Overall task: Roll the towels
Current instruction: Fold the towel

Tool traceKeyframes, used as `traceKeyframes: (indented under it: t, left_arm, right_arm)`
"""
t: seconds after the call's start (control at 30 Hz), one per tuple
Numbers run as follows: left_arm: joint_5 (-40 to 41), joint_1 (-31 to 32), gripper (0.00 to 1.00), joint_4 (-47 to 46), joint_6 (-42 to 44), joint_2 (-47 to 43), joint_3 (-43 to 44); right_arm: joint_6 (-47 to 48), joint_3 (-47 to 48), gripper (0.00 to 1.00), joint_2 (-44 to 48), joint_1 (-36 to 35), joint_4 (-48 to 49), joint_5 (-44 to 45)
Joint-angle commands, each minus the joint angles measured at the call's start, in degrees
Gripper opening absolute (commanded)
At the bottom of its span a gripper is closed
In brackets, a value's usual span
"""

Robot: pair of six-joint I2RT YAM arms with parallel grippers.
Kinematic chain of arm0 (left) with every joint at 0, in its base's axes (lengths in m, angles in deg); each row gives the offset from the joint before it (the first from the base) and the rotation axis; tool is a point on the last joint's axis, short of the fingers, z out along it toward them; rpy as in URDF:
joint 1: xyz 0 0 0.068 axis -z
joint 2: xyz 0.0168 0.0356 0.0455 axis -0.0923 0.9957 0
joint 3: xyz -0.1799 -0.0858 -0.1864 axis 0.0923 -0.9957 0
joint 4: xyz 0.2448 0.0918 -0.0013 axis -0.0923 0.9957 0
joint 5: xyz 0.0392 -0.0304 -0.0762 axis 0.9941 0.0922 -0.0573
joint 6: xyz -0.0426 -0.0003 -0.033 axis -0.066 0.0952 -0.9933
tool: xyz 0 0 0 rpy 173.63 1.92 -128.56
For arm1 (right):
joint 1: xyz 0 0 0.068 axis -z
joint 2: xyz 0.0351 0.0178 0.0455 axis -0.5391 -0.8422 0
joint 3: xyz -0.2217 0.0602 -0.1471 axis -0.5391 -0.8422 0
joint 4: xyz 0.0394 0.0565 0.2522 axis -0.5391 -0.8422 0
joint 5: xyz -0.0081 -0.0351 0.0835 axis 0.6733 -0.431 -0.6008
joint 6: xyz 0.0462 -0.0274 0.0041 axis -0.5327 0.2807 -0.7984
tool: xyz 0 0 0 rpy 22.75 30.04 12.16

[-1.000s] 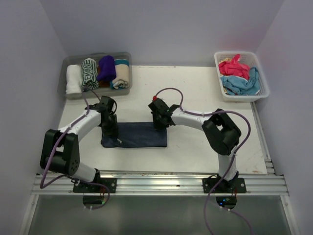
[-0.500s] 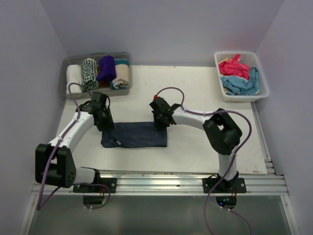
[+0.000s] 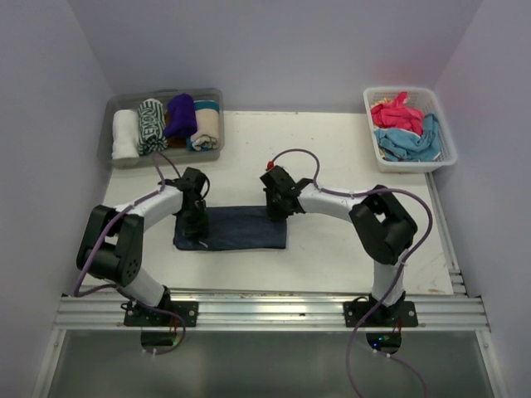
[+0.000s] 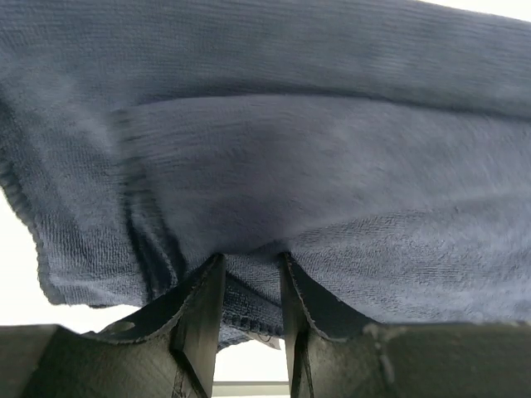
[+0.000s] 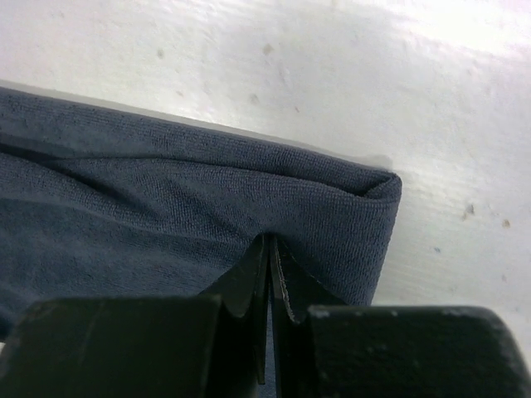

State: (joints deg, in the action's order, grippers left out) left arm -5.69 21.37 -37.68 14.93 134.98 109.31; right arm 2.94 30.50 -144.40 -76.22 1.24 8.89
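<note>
A dark navy towel (image 3: 236, 230) lies folded into a long strip on the white table between my arms. My left gripper (image 3: 195, 222) is at its left end. In the left wrist view its fingers (image 4: 207, 303) stand a little apart with a bunched fold of the navy towel (image 4: 274, 166) between them. My right gripper (image 3: 279, 207) is at the strip's far right corner. There its jaws are pressed together, tips pinching into the navy towel (image 5: 166, 207) near the folded end. Rolled towels, white (image 3: 124, 133), green-patterned (image 3: 152, 124), purple (image 3: 180, 114) and cream (image 3: 205, 126), fill the tub.
The clear plastic tub (image 3: 218, 99) stands at the back left corner. A white lattice basket (image 3: 449, 154) at the back right holds loose pink (image 3: 394, 112) and light blue (image 3: 411, 145) towels. An aluminium rail (image 3: 274, 308) runs along the near table edge.
My left gripper stayed at the towel's left end, shifting a little and dipping slightly. The towel and my right gripper shifted slightly to the right.
</note>
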Motion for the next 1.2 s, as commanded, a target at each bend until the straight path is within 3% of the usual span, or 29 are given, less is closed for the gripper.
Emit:
traceKeyframes:
  t: [0.0,0.2,0.37,0.43,0.57,0.77,0.93,1.17]
  left_arm:
    - [-0.4,-0.3,0.36,-3.2,-0.1,3.3,2.6]
    - [-0.4,2.5,0.36,-2.7,1.3,13.7,14.1]
    - [1.2,8.9,0.36,0.4,2.6,25.3,28.1]
    - [1.1,11.6,0.36,1.8,3.2,28.7,35.6]
    - [2.3,14.2,0.36,4.4,5.7,36.4,49.8]
    - [8.7,14.6,0.39,9.0,10.1,36.6,61.3]
    - [10.6,14.6,0.4,9.4,11.5,33.0,60.0]
    - [4.1,14.5,0.3,5.0,9.2,31.4,49.3]
  right_arm:
    - [-0.5,-7.3,0.04,4.6,0.7,-1.3,2.5]
    - [-6.0,-22.3,0.01,15.7,-1.9,-0.3,2.2]
    - [-14.1,-29.3,0.02,22.7,-12.6,-3.2,4.4]
    - [-15.7,-29.6,0.02,24.7,-16.3,-4.1,6.3]
    - [-14.8,-28.1,0.05,30.1,-17.4,-9.1,12.2]
    - [-10.9,-24.1,0.09,36.4,-15.9,-14.4,19.9]
    - [-7.8,-21.8,0.09,34.2,-11.8,-12.9,18.2]
    - [-0.6,-18.4,0.08,29.2,-5.3,-6.3,10.6]
